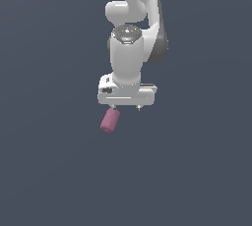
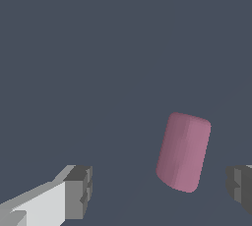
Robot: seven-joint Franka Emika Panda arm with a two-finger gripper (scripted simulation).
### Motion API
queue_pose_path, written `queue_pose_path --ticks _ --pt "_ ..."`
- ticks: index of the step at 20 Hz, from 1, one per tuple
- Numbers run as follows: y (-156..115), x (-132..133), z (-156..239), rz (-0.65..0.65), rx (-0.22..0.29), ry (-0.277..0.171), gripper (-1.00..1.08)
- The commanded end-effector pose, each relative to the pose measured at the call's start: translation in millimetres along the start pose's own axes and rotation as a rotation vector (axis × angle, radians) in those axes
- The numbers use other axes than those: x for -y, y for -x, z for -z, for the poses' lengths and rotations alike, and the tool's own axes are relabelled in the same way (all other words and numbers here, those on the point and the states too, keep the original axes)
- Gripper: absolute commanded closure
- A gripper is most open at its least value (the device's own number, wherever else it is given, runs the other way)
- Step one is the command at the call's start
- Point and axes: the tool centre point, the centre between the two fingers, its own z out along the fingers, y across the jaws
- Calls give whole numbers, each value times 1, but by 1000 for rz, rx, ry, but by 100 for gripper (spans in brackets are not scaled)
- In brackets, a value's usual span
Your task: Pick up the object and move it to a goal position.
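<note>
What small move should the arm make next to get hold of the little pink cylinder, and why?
Probably lower the hand a little further, shifting toward the exterior view's left. The wrist view shows the open fingers spread wide, with the small matte pink cylinder between them but off-centre and untouched; the exterior view shows it tilted just below the fingertips.

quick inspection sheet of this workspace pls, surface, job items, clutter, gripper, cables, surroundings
surface: plain dark grey-blue ground, no markings seen
job's things: pink-mauve cylinder, lying tilted, below the gripper's fingertip on the exterior view's left; in the wrist view it sits between the fingers, nearer one of them, touching neither
clutter: nothing seen
grippers: gripper open, pointing down above the cylinder, holding nothing
cables: nothing seen
surroundings: only the white arm; no goal marker seen
</note>
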Motion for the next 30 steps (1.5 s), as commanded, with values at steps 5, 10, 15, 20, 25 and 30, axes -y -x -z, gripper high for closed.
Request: queue_pose_path --ticks 5,10,15,20,25,30 --pt "-5 -7 7 -1 -17 10 -92" --pt "-15 -17 26 6 -54 30 -92" --pt "-13 -18 21 -3 -48 27 -92" --pt "-5 -33 -7 -60 -27 17 -92" --pt "15 -58 -55 -166 13 4 -92" --pt "31 -75 -87 -240 39 -1 -92"
